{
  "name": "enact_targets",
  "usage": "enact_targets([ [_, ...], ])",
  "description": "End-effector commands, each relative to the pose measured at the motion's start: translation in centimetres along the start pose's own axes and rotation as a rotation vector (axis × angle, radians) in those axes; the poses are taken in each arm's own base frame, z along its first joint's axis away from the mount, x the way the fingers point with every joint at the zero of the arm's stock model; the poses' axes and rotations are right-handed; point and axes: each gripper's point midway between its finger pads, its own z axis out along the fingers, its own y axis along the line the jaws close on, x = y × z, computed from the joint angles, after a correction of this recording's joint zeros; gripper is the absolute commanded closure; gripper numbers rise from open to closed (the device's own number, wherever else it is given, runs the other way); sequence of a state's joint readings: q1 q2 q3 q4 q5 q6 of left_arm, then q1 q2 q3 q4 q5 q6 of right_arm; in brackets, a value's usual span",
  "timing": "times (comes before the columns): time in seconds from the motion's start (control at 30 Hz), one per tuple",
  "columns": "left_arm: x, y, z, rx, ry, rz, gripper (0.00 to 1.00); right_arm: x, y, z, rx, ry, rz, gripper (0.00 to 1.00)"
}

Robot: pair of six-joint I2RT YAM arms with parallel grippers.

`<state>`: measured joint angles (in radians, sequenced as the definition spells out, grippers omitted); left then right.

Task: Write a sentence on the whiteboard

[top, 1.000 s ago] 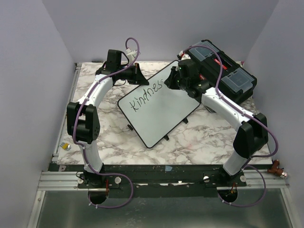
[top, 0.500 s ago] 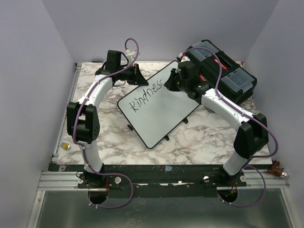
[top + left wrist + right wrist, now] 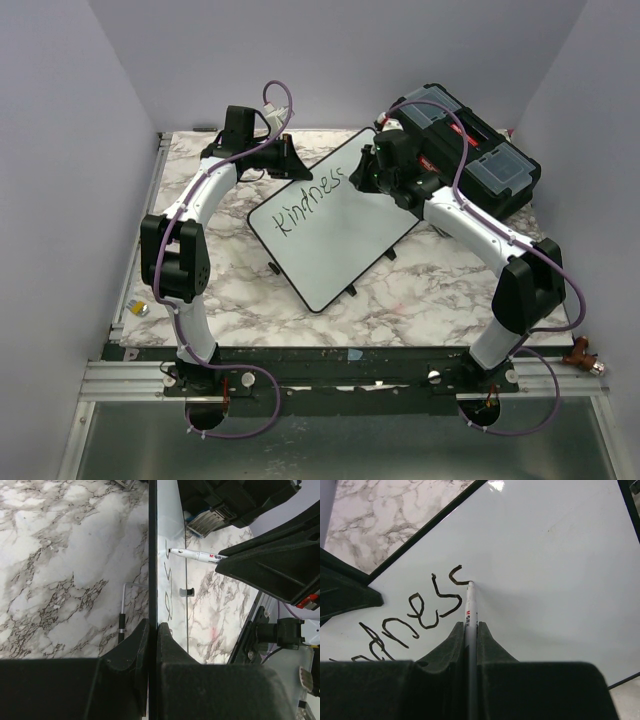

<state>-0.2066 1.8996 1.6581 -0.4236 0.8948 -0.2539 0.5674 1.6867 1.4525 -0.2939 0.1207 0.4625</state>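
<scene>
The whiteboard (image 3: 340, 235) lies slanted on the marble table, white with a thin black frame. Black lettering (image 3: 310, 200) on it reads "kindnes" with a second "s" half drawn. My left gripper (image 3: 293, 160) is shut on the board's far left edge (image 3: 152, 555), one finger on each face. My right gripper (image 3: 360, 178) is shut on a white marker (image 3: 471, 607). Its tip touches the board at the end of the last stroke (image 3: 456, 576). The marker also shows in the left wrist view (image 3: 197, 555), tip on the board.
A black plastic toolbox (image 3: 465, 150) with clear lid compartments stands at the back right, just behind the right arm. A small yellow and silver object (image 3: 140, 309) lies at the table's left edge. The board's wire foot (image 3: 122, 611) rests on the marble.
The right gripper and marker have shifted slightly down and to the right on the board while the last letter grew. The left arm and board have not moved.
</scene>
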Motion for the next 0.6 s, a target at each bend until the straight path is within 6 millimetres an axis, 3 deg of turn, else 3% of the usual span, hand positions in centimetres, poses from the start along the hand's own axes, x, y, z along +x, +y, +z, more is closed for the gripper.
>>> enact_targets([
  [0.0, -0.3, -2.8, -0.2, 0.062, -0.009, 0.123, 1.0, 2.4, -1.7, -0.2, 0.055, 0.072, -0.034, 0.99],
  [0.23, -0.4, -2.9, -0.2, 0.065, -0.01, 0.123, 1.0, 3.9, -1.4, -0.9, 0.006, 0.11, -0.033, 0.99],
  [0.4, -0.3, -2.8, -0.2, 0.063, -0.008, 0.121, 1.0, 4.7, 0.1, -1.4, -0.094, 0.134, -0.027, 0.99],
  [0.57, -0.2, -2.8, -0.2, 0.064, -0.007, 0.121, 1.0, 3.5, 1.5, -1.9, -0.157, 0.1, -0.017, 0.99],
])
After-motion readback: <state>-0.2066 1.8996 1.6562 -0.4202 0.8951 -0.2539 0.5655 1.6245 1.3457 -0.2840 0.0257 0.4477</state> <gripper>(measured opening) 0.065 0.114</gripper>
